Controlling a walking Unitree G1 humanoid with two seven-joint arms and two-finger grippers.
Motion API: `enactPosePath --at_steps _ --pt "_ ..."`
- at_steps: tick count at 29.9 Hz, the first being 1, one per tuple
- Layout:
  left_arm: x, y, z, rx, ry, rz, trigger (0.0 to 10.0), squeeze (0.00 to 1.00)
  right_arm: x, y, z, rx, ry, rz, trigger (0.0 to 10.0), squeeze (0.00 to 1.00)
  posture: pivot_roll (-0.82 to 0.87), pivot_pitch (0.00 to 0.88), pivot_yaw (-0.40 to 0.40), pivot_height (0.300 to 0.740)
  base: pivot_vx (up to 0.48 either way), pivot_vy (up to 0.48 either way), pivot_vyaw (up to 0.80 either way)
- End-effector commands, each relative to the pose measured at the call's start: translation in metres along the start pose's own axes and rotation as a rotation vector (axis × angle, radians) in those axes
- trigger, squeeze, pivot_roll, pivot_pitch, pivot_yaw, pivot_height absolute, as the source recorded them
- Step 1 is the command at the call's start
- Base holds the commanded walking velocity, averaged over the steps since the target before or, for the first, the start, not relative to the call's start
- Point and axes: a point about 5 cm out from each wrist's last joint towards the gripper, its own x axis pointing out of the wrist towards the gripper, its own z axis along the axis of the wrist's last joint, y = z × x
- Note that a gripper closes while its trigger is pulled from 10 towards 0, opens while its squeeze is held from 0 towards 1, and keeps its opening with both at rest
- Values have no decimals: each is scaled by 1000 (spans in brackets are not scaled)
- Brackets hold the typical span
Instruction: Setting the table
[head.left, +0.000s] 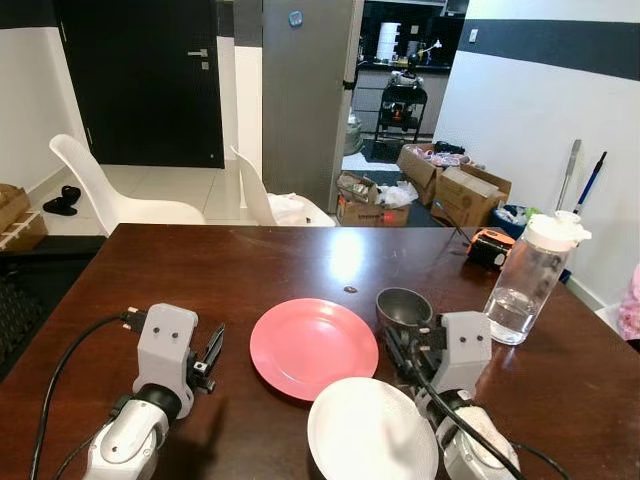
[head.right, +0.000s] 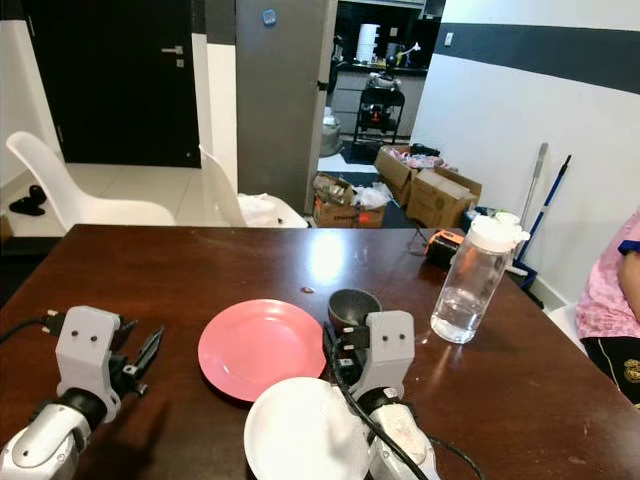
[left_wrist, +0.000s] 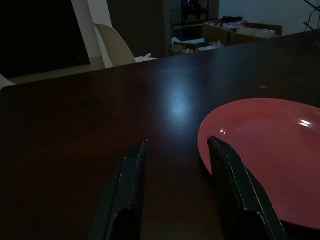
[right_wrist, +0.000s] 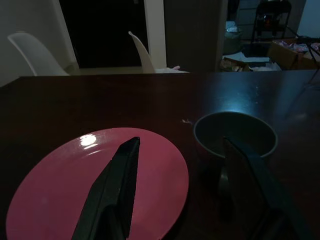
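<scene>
Pink plate (head.left: 314, 346) is lying on the worktop (head.left: 240, 270) between both parted tools, left tool (left_wrist: 176, 150), right tool (right_wrist: 186, 150); right eye is catching a seated person (head.right: 615, 310).

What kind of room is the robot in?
It looks like the dining area of a home. There is a dark wooden table with a pink plate and a white plate on it, white chairs pulled up behind, and what seems to be a kitchen through the doorway.
</scene>
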Motion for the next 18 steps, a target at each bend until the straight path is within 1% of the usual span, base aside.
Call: enactPosePath --at_steps 1,18 --pt "-2 -2 -6 2 18 1 10000 0 0 -4 -2 11 -2 -17 10000 0 -19 2 20 740 0 0 0" --pt "-1 0 -6 7 10 10 10000 0 2 0 -3 7 -18 -8 10000 0 -12 8 28 740 0 0 0"
